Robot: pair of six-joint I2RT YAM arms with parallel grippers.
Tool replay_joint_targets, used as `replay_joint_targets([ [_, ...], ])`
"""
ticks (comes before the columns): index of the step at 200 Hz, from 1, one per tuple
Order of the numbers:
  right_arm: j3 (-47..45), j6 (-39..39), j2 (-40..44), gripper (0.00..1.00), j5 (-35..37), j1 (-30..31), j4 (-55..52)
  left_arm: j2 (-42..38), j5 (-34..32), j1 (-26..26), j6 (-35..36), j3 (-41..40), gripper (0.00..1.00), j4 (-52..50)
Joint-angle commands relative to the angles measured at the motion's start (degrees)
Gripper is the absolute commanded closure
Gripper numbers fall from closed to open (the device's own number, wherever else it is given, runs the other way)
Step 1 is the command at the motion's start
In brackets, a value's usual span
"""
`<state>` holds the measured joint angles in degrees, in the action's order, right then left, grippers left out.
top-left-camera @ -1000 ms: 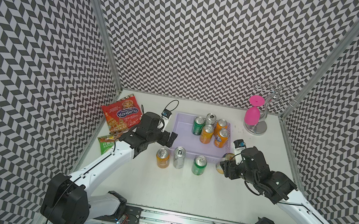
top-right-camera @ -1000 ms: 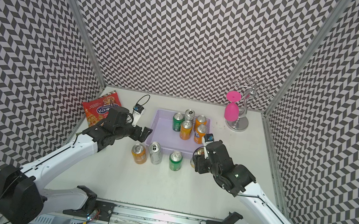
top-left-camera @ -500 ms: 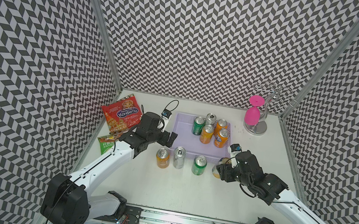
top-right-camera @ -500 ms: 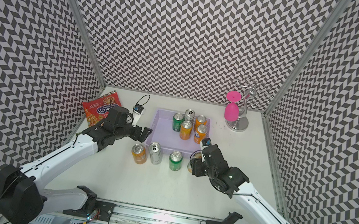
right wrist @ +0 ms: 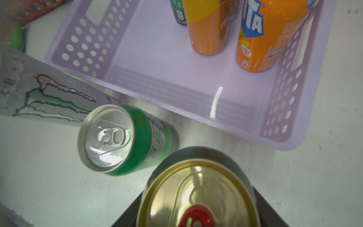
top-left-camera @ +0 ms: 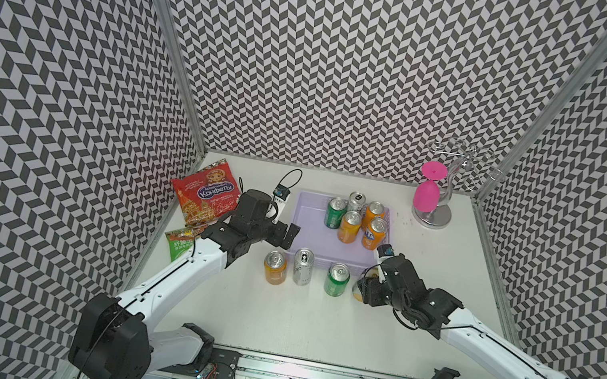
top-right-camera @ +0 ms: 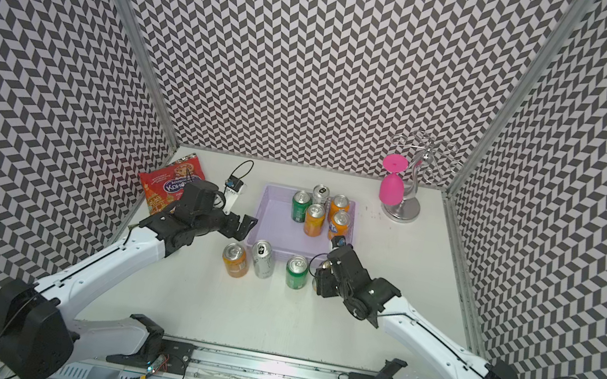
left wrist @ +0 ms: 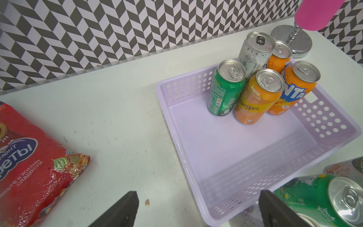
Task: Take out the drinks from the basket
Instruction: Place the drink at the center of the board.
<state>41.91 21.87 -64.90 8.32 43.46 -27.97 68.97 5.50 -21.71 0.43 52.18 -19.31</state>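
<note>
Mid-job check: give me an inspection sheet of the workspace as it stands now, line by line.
Surface: white table, a few dark specks.
Job's things: five cans upright in the lavender basket; three cans standing on the table in front of it; a gold-topped can in the right end effector.
Clutter: red snack bag and green snack bag at the left edge; pink goblet hanging upside down on a chrome rack, back right.
Grippers: left end effector open, empty, at the basket's left end; right end effector shut on the gold-topped can, beside the green can.
Cables: left camera cable looped above the table; right wrist cable hanging in a loop.
Surroundings: chevron walls on three sides.
</note>
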Motion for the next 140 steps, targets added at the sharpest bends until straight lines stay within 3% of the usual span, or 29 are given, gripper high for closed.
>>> replay_joint_targets([
  [1, 0.0, 0.6, -0.3, 0.37, 2.3, 0.6, 8.1, 0.3, 0.6, 0.3, 0.7, -0.1, 0.01, 0.5],
  [140, -0.5, -0.2, -4.1, 0.34, 4.3, 0.7, 10.4, 0.6, 0.8, 0.4, 0.7, -0.1, 0.01, 0.5],
])
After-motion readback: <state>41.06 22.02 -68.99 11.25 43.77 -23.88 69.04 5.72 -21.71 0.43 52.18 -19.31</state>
